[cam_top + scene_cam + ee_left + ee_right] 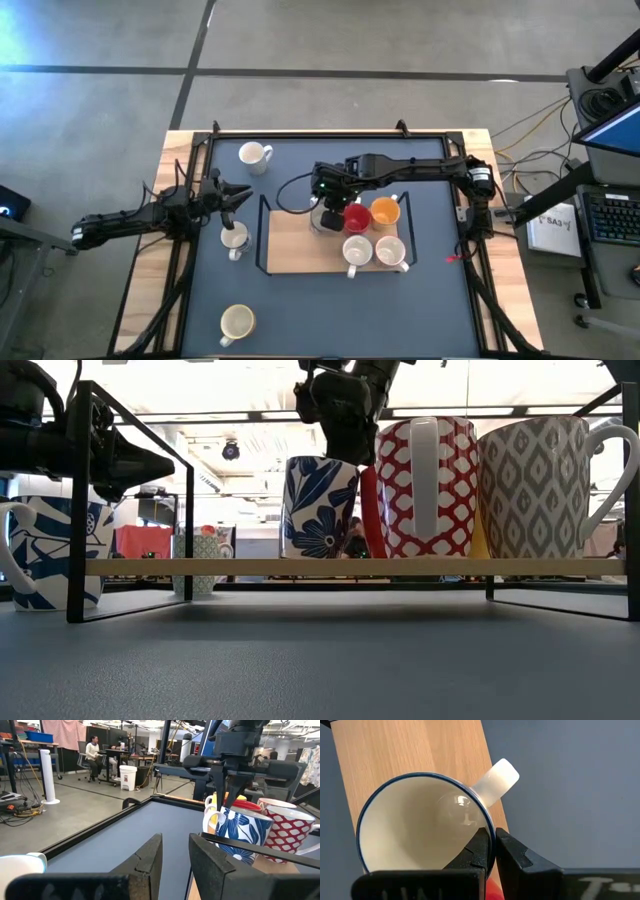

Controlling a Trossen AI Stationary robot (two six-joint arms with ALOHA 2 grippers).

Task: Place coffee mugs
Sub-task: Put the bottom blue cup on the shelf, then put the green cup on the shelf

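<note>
Right gripper sits over the wooden board at tabletop centre, its arm reaching in from 3 o'clock. Its jaws are pressed together on the rim of the blue floral mug, one finger inside and one outside, pinching the wall. That mug stands upright on the board's edge, handle pointing out over the dark mat; the low view shows its base resting on the board.

Left gripper hovers at about 9 o'clock from the board, just above the small mug on the mat. Its jaws are partly spread with a narrow gap and hold nothing; the fingers touch no mug.

Other mugs on the board: red mug just beside the gripped one at its 3 o'clock, orange mug further toward 3 o'clock, and two white mugs near the board's 6 o'clock side. In the low view the red patterned mug and grey patterned mug stand side by side, close together.

Off the board: a white mug at 11 o'clock on the mat, a cream mug at 7 o'clock near the tabletop's front. A black wire frame borders the board.
</note>
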